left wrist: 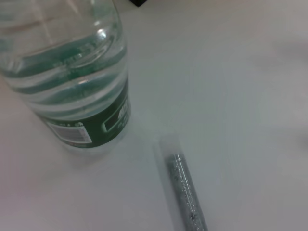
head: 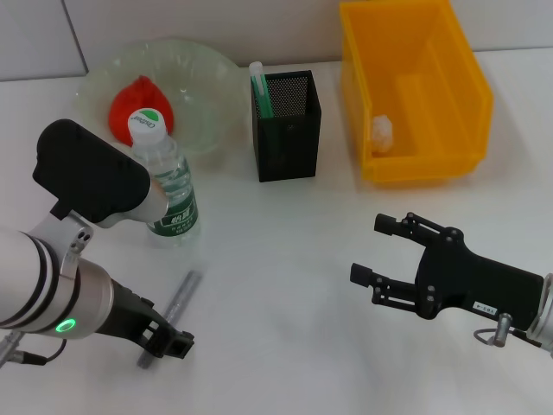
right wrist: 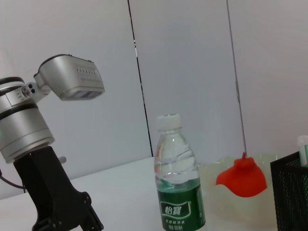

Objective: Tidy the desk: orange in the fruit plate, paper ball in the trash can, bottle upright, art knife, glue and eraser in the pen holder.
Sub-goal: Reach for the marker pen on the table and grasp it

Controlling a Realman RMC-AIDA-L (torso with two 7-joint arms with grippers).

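Observation:
A grey art knife (head: 179,301) lies on the white desk; it also shows in the left wrist view (left wrist: 185,192). My left gripper (head: 166,342) is low over the knife's near end. A clear water bottle (head: 166,183) with a green label stands upright just beyond the knife, and shows in the left wrist view (left wrist: 72,72) and the right wrist view (right wrist: 178,183). The orange (head: 138,101) sits in the pale green fruit plate (head: 203,78). A green and white stick (head: 259,86) stands in the black mesh pen holder (head: 288,138). My right gripper (head: 366,248) is open and empty above the desk.
A yellow bin (head: 432,160) stands at the back right with a white paper ball (head: 383,131) inside. The pen holder stands between plate and bin. Bare desk lies between the two grippers. The right wrist view shows my left arm (right wrist: 29,130) beside the bottle.

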